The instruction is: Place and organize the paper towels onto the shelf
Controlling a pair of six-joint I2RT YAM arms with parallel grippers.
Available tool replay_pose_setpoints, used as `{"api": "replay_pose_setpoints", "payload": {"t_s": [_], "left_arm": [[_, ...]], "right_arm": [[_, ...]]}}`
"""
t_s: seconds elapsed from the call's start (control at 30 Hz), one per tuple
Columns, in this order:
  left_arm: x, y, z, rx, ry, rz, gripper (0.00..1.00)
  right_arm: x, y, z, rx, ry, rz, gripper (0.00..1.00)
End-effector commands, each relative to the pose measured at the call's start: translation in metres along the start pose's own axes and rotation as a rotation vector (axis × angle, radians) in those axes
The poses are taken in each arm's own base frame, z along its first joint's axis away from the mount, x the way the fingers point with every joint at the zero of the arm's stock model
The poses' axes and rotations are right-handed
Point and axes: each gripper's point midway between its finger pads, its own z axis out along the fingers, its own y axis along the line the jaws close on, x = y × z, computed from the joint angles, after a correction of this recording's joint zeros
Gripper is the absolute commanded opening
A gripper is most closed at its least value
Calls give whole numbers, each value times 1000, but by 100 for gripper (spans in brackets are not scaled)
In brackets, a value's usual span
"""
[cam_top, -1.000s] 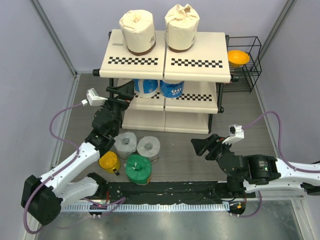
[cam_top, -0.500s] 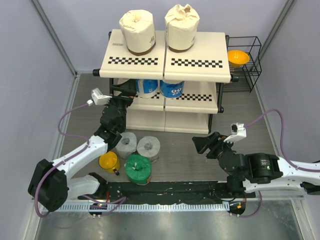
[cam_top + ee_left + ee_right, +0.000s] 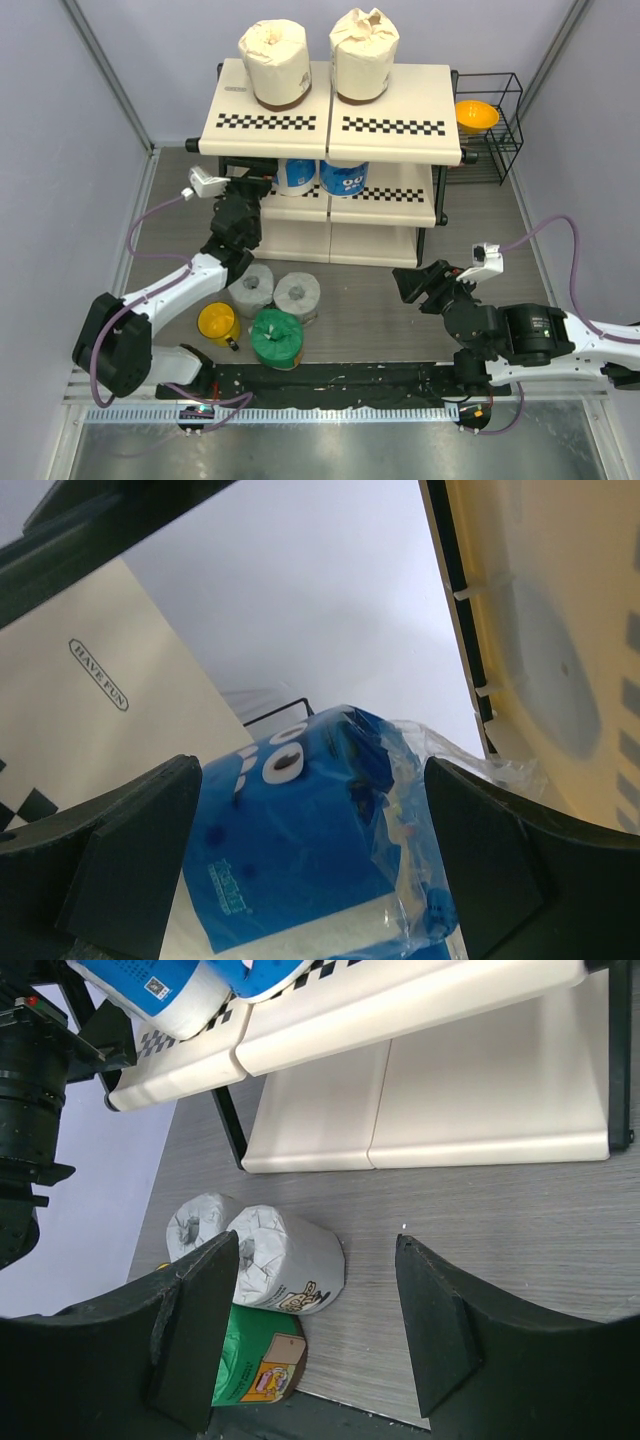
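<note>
The shelf (image 3: 400, 100) carries two cream paper towels (image 3: 272, 60) (image 3: 363, 52) on its top board and two blue-and-white rolls (image 3: 296, 176) (image 3: 344, 178) on the middle tier. My left gripper (image 3: 266, 181) reaches into that tier and stands open, its fingers straddling the left blue roll (image 3: 300, 840), which rests on the board. Two grey rolls (image 3: 252, 288) (image 3: 297, 295) and a green roll (image 3: 276, 337) stand on the floor before the shelf. My right gripper (image 3: 420, 288) hovers open and empty to their right; its wrist view frames a grey roll (image 3: 290, 1260) and the green one (image 3: 255, 1365).
A yellow mug (image 3: 218, 322) stands left of the green roll. A black wire rack (image 3: 505, 125) holding an orange bowl (image 3: 477, 115) sits right of the shelf. A black strip (image 3: 330, 378) runs along the near edge. Walls close in on both sides.
My left arm has stretched forward and its open gripper has gone into the shelf's middle tier around the blue roll. The right gripper has drifted slightly right.
</note>
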Motion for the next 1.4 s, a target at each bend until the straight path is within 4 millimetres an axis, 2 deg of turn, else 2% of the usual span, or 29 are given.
{"api": "replay_pose_setpoints", "payload": {"t_s": [0.0, 0.2, 0.5, 1.0, 1.37], "left_arm": [[-22, -23, 15, 47, -80, -46, 100], [-25, -23, 29, 64, -78, -27, 100], [-5, -27, 37, 102, -2, -47, 100], [29, -47, 24, 142, 78, -73, 100], [32, -47, 19, 140, 81, -69, 100]], "right_arm": [[-22, -1, -4, 13, -59, 58, 69], [-25, -4, -4, 20, -71, 54, 70], [-21, -11, -4, 30, -67, 53, 70], [-18, -17, -6, 28, -48, 70, 70], [-17, -21, -7, 26, -44, 79, 70]]}}
